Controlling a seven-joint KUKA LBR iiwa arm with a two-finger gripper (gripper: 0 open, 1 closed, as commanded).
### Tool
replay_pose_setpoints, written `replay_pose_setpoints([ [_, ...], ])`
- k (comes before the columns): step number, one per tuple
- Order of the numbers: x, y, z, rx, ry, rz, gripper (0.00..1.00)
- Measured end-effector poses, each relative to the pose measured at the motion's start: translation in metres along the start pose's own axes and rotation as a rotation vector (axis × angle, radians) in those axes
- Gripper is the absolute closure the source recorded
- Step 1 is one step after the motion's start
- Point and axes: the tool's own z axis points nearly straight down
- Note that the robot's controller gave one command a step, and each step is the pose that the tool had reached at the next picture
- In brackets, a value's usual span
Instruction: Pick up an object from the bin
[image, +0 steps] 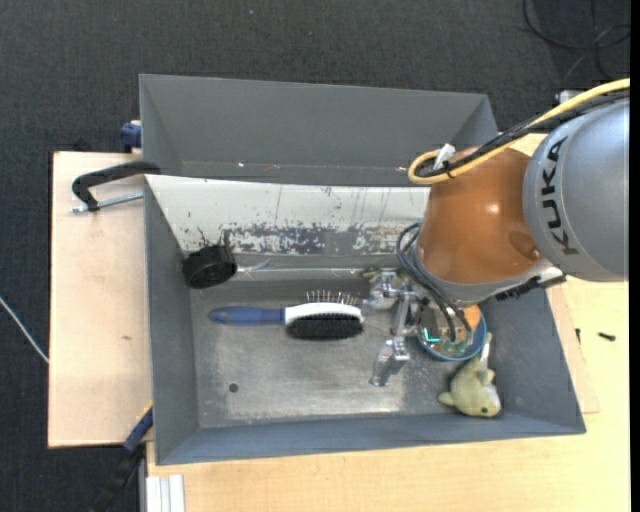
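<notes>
Camera view: the hairbrush (322, 322), with a blue handle and a white head of dark bristles, lies flat on the floor at mid-bin, handle to the view's left and head to the right. It is the likeliest pick, as it is the thing nearest the fingertips.

The gripper (386, 330) stands just beside the right end of the brush head. Its 2 metal fingers are spread apart, 1 toward the back wall and 1 toward the front, with nothing between them. Whether the tips touch the floor cannot be told.

A blue round thing (452, 342) lies partly under the wrist, just right of the fingers. A yellowish plush toy (472, 392) sits near the front right corner, close to the blue thing. A black round thing (208, 266) rests against the back wall at the left, close behind the end of the brush handle. The grey bin (300, 395) is otherwise bare.

Recommendation: the fingers are not yet round the brush. Shift toward the view's left until both fingers straddle the head across its narrow width, descend to the floor, then close. Grip the head rather than the thin handle. Keep clear of the blue thing, lest it be dragged or pinched.
</notes>
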Motion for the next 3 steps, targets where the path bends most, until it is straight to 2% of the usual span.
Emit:
replay_pose_setpoints([
  [1,-0.042,0.034,0.061,0.003,-0.04,-0.232,0.0],
  [2,-0.05,0.066,0.08,0.002,-0.009,-0.363,0.0],
  [3,-0.051,0.068,0.08,0.0,-0.011,-0.366,1.0],
])
